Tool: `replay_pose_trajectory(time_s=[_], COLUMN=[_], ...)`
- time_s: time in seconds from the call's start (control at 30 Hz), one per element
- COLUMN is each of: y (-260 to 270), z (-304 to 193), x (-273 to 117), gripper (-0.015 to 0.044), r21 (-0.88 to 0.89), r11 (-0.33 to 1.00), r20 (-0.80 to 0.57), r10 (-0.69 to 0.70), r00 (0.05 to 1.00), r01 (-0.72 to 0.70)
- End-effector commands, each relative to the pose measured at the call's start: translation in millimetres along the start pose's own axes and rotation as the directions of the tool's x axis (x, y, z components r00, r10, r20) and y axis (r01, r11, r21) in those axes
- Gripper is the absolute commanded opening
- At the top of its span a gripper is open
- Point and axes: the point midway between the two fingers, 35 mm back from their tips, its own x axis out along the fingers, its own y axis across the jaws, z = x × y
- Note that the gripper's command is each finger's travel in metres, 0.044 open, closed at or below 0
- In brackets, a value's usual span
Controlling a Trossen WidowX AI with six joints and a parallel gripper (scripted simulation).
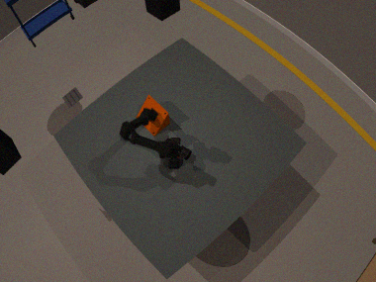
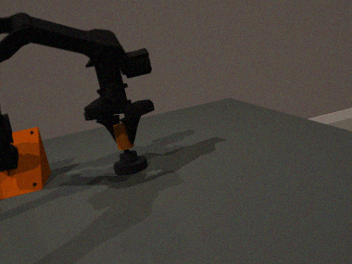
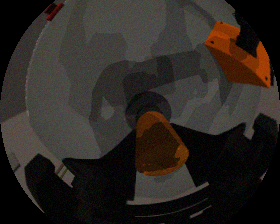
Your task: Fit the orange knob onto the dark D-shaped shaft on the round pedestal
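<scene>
Currently at the fitting step: my gripper (image 2: 124, 137) (image 3: 153, 130) is clamped on the orange knob (image 2: 123, 137) (image 3: 161, 146), held slightly tilted right above the round pedestal (image 2: 131, 164) (image 3: 132, 111). Knob not seated. Contact with the shaft: can't tell. Next, I'd straighten it, turn slowly under light pressure until the flats agree, then push down and release. Hidden flat and tilt could jam it. Orange base block (image 1: 154, 121) (image 2: 34, 163) (image 3: 240, 57) stands left in the exterior view, out of the way.

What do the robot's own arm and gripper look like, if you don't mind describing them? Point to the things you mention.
The arm (image 1: 144, 141) (image 2: 57, 31) is matte black with chunky, angular links. The gripper (image 2: 123, 137) (image 3: 153, 130) is black too, its two fingers tapering toward their tips. No markings or cables are discernible.
</scene>
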Motion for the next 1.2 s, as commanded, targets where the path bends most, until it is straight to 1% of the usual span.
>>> replay_pose_trajectory(time_s=[0.0,0.17,0.57,0.8,0.9,1.17], y=[-2.4,-2.4,-1.9,-1.9,-1.9,-2.2], z=[1.1,0.9,0.0,0.0,0.0,0.1], x=[0.9,1.0,1.4,1.4,1.5,1.7], gripper=[0.0,0.0,0.0,0.0,0.0,0.0], r21=[0.027,0.055,-0.025,-0.029,-0.064,-0.018], r11=[1.0,0.998,1.0,1.0,0.998,1.0], r20=[0.006,0.006,0.006,0.006,0.006,0.006], r10=[-0.004,-0.004,-0.004,-0.004,-0.004,-0.004], r00=[1.0,1.0,1.0,1.0,1.0,1.0], r01=[0.004,0.004,0.004,0.004,0.004,0.004])
